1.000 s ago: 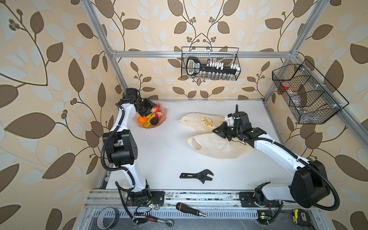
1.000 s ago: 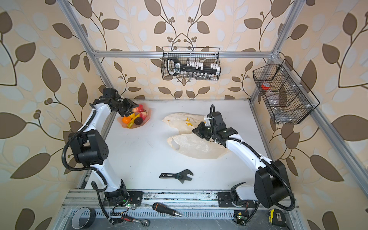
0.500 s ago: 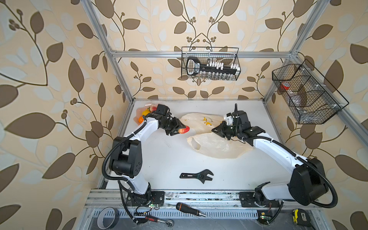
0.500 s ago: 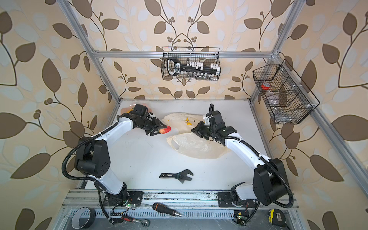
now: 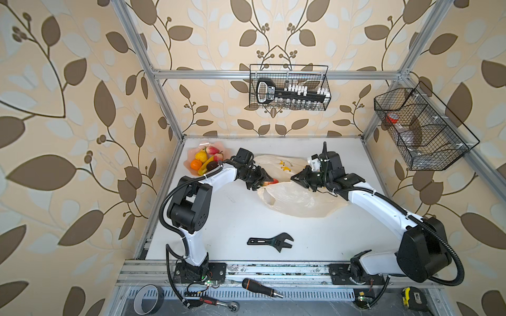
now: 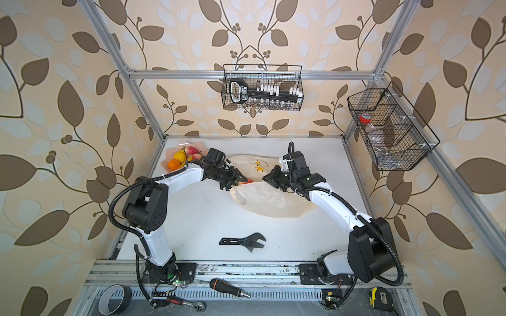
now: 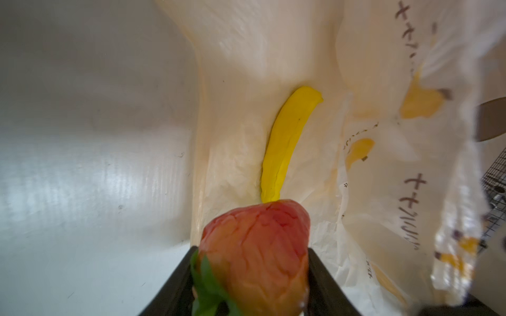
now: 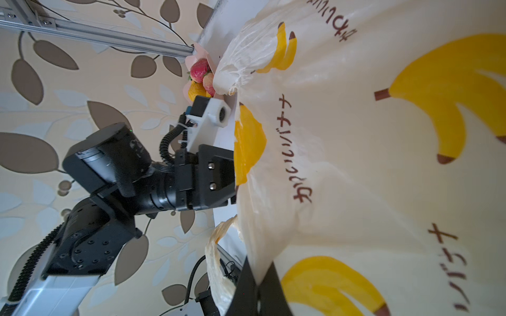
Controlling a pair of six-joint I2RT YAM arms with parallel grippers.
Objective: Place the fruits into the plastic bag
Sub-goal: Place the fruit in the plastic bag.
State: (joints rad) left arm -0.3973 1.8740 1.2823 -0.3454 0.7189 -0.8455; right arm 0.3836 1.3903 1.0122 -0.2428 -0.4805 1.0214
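My left gripper [image 5: 264,180] [image 7: 250,251] is shut on a red-orange strawberry [image 7: 254,254] [image 5: 273,181] right at the mouth of the plastic bag [image 5: 301,199] [image 6: 271,199]. The left wrist view looks into the bag, where a yellow banana [image 7: 287,142] lies. The right gripper [image 5: 297,177] [image 8: 258,276] is shut on the bag's upper edge and holds it lifted. More fruits sit in the pink dish [image 5: 191,167] at the back left: a lemon [image 5: 201,155], a tangerine [image 5: 196,164], a strawberry [image 5: 212,149] and a dark round one [image 5: 211,165].
A black adjustable wrench [image 5: 273,241] lies on the table toward the front. Wire baskets hang on the back wall [image 5: 289,87] and the right wall [image 5: 416,131]. A screwdriver [image 5: 260,287], a ratchet and a tape roll [image 5: 146,299] lie on the front rail.
The left arm swung from the pink dish across to the bag's mouth, carrying the strawberry. The right gripper stayed shut on the bag's edge.
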